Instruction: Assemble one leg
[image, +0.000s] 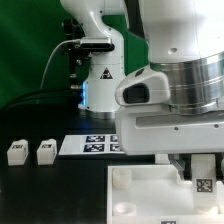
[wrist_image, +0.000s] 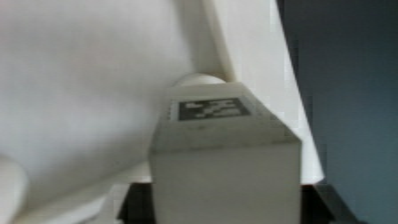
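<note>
Between the fingers of the gripper (image: 205, 172) we found the leg (image: 205, 186), a chunky white block whose black-and-white marker tag faced the exterior camera. The jaws were drawn in narrowly and clamped on it. In the wrist view the dark finger pads (wrist_image: 135, 204) lay against both sides of the leg's near end, while its tagged end pointed away from the gripper. Directly beneath the gripper lay the white tabletop (image: 140, 190), and the leg hung over the part of it toward the exterior view's right. We could not tell whether the leg's lower end touched that surface. In the wrist view the tabletop filled most of the background past the leg, with a strip of the dark table (image: 40, 195) showing beside it. Well apart from the gripper, toward the exterior view's left, two more legs (image: 15, 152) (image: 45, 150) lay side by side on the table. Between them and the gripper the marker board (image: 95, 145) lay flat. Beyond the gripper, farther from the exterior camera, rose the arm's white base (image: 95, 60).
</note>
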